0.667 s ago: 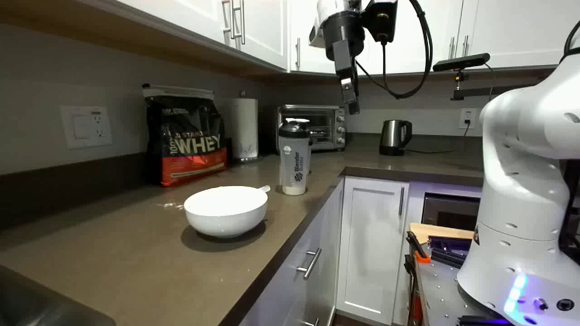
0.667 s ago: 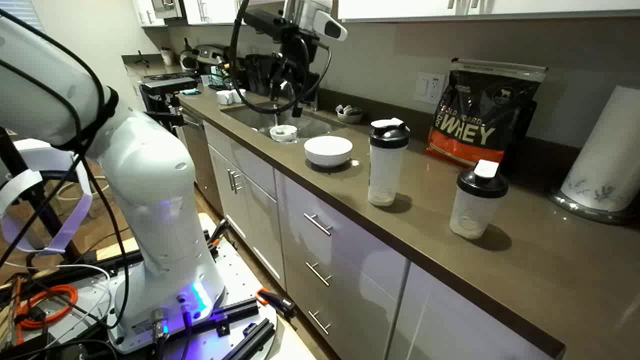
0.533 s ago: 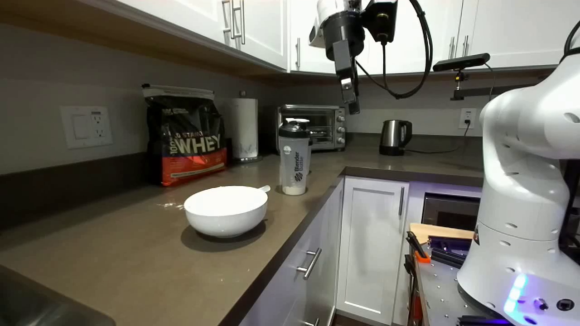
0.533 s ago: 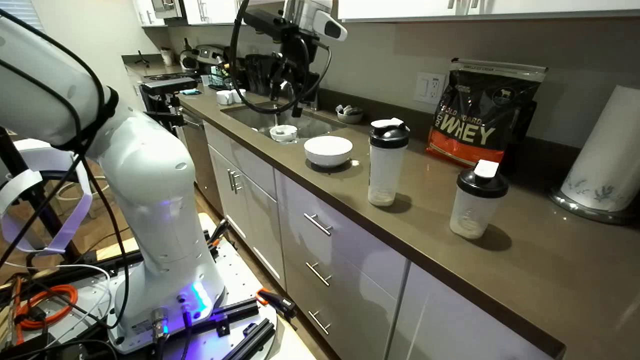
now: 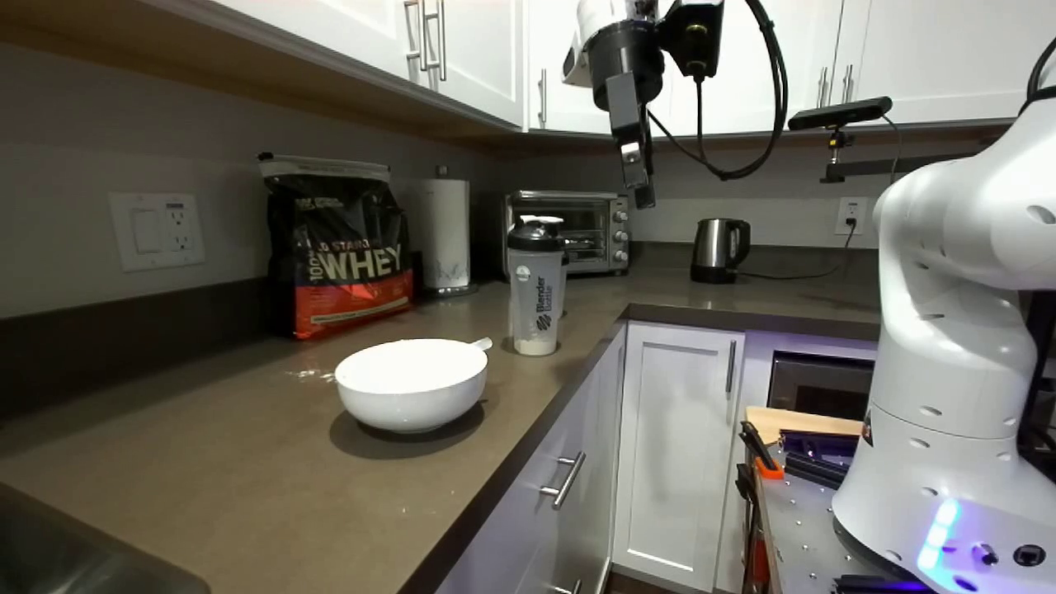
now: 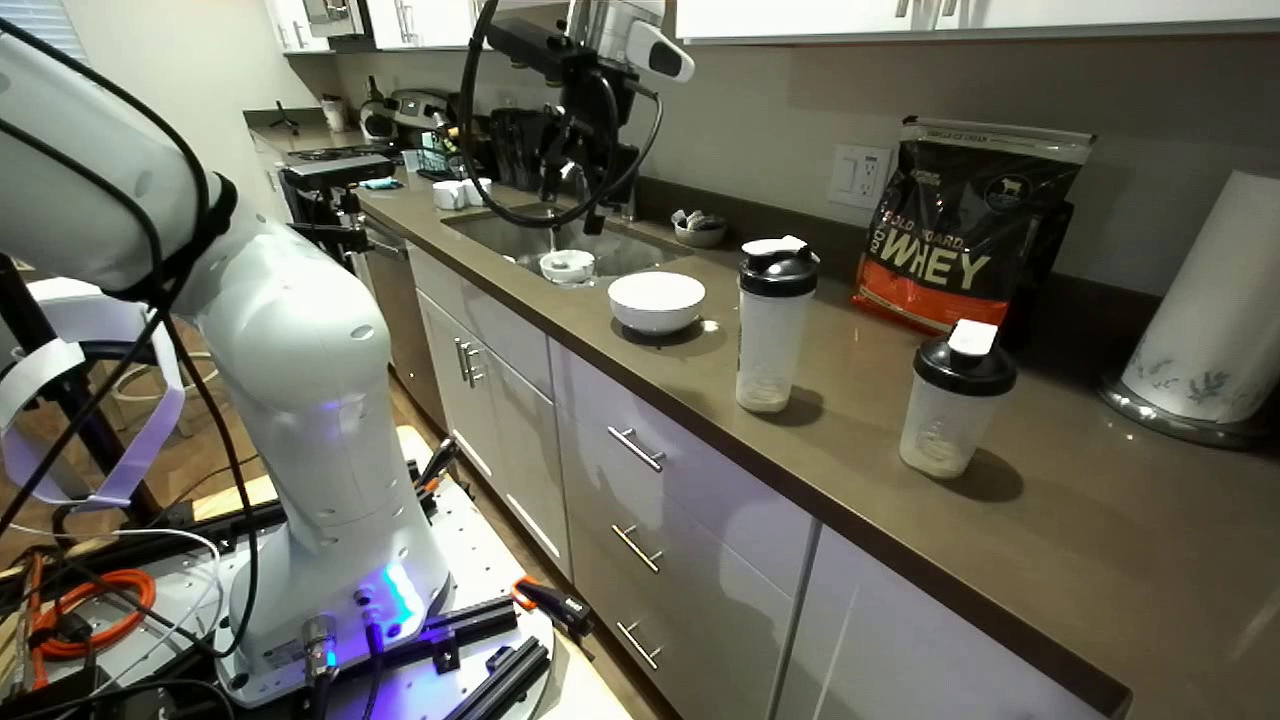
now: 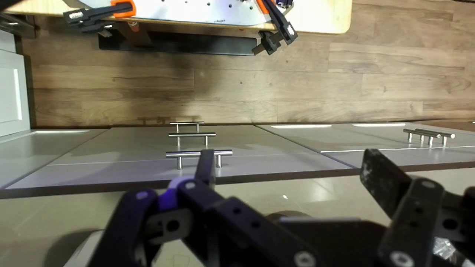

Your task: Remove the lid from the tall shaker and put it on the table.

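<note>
The tall shaker (image 6: 770,345) is a translucent whitish bottle standing upright on the brown-grey table (image 6: 1090,560). It also shows in an exterior view (image 5: 536,301), with a black print on its side. Its dark round lid (image 6: 779,274) is on its top, with a white flip cap; the lid shows too in an exterior view (image 5: 535,238). My gripper (image 5: 639,194) hangs high above the table, apart from the shaker. In the wrist view its two fingers (image 7: 291,167) are wide apart with nothing between them. The shaker cannot be made out in the wrist view.
A shorter shaker (image 6: 948,415) with a black lid stands beside the tall one. A white bowl (image 5: 412,388) is on its other side. A black whey bag (image 5: 346,256) and a paper-towel roll (image 5: 448,235) stand by the wall. Upper cabinets (image 5: 462,49) overhang the counter.
</note>
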Controlling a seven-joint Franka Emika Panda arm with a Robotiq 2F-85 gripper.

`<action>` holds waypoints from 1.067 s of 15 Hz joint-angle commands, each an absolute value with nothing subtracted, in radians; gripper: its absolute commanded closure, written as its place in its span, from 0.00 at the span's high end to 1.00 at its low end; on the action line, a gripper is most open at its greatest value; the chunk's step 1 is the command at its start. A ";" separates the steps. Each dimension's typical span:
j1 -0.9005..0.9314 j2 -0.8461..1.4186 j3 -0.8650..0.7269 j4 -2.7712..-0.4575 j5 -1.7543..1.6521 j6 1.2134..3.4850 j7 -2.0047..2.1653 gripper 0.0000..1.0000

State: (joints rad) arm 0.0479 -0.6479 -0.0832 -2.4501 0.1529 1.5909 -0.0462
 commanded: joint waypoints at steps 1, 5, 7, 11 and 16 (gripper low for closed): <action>0.026 -0.646 -0.066 -2.448 0.161 1.587 -0.057 1.00; 0.010 -0.634 -0.070 -2.434 0.140 1.601 -0.055 1.00; -0.007 -0.629 -0.073 -2.425 0.123 1.606 -0.051 1.00; -0.050 -0.616 -0.089 -2.412 0.082 1.661 -0.052 1.00; -0.076 -0.574 -0.117 -2.397 0.061 1.825 -0.064 1.00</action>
